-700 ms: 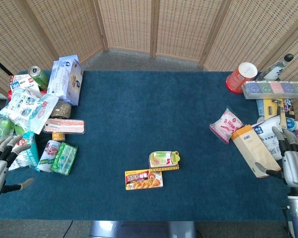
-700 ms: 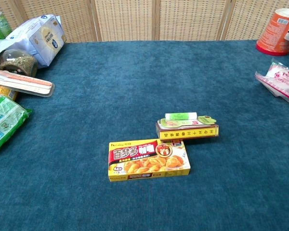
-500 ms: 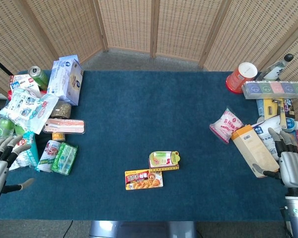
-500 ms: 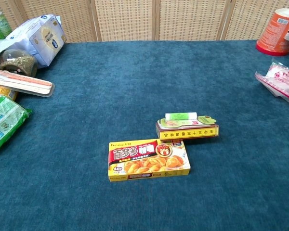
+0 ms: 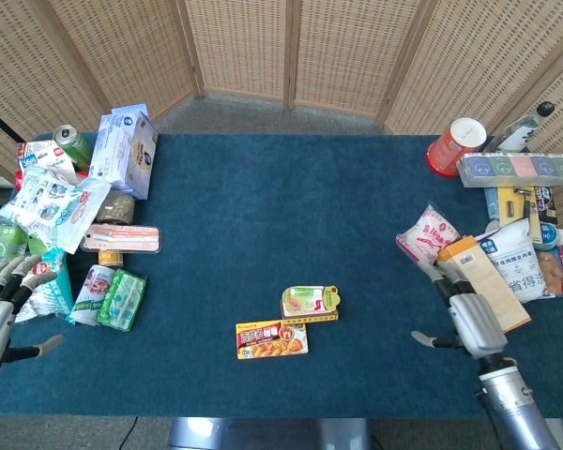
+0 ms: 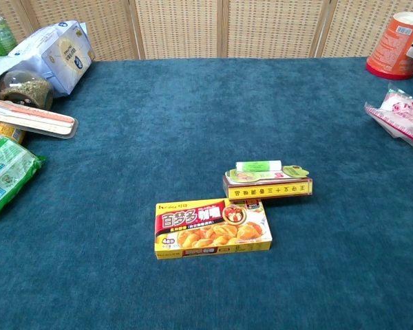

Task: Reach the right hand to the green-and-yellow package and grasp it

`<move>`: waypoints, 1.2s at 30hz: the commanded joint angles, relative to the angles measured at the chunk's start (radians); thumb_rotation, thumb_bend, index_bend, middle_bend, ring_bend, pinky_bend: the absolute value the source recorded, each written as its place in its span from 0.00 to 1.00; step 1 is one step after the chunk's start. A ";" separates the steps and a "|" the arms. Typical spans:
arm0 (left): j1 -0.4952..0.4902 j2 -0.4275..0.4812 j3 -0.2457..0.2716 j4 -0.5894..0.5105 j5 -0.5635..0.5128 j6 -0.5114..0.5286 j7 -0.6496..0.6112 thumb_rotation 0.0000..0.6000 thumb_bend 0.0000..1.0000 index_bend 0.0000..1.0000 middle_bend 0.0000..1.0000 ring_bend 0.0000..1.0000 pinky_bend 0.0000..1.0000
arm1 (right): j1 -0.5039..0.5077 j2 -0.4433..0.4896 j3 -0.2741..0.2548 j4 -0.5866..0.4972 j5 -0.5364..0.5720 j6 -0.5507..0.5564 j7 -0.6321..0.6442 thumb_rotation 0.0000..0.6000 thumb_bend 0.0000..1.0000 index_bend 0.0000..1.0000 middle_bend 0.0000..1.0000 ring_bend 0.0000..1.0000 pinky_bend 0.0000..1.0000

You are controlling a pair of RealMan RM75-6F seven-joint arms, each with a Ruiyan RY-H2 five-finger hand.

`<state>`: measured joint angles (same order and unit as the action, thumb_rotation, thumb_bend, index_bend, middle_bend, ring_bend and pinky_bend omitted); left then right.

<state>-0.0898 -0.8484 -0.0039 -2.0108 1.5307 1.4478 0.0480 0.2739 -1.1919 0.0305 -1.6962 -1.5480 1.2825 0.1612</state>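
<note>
The green-and-yellow package (image 5: 310, 303) lies flat near the middle of the blue table, its yellow side facing the chest camera (image 6: 267, 181). A red-and-yellow curry box (image 5: 272, 339) touches its near left corner (image 6: 213, 227). In the head view my right hand (image 5: 468, 322) hovers open over the table's right part, fingers spread, well to the right of the package and holding nothing. At the left edge my left hand (image 5: 0, 314) hangs open and empty. The chest view shows neither hand.
Beyond my right hand lie an orange box (image 5: 483, 282), a pink snack bag (image 5: 426, 236), white bags and an orange cup (image 5: 455, 144). Along the left side sit green packs (image 5: 122, 298), a pink tray (image 5: 122, 238), a blue box (image 5: 124, 148) and a can (image 5: 72, 144).
My right hand has moved left from the table's right edge, over the orange box, toward the middle. The left hand and the packages have stayed put.
</note>
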 commanded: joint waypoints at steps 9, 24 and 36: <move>-0.001 0.011 -0.013 0.014 -0.018 0.005 -0.039 1.00 0.00 0.22 0.00 0.00 0.00 | 0.147 -0.143 0.024 -0.068 -0.007 -0.182 -0.156 1.00 0.00 0.00 0.00 0.00 0.00; -0.004 0.008 -0.014 0.016 -0.029 -0.005 -0.035 1.00 0.00 0.22 0.00 0.00 0.00 | 0.381 -0.155 0.149 -0.019 0.213 -0.527 -0.035 1.00 0.00 0.00 0.00 0.00 0.00; -0.010 -0.002 -0.016 0.018 -0.043 -0.018 -0.014 1.00 0.00 0.22 0.00 0.00 0.00 | 0.492 -0.143 0.150 0.046 0.338 -0.685 -0.040 1.00 0.00 0.00 0.00 0.00 0.04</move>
<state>-0.0997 -0.8501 -0.0197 -1.9931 1.4884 1.4308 0.0333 0.7590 -1.3339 0.1857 -1.6559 -1.2190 0.6056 0.1285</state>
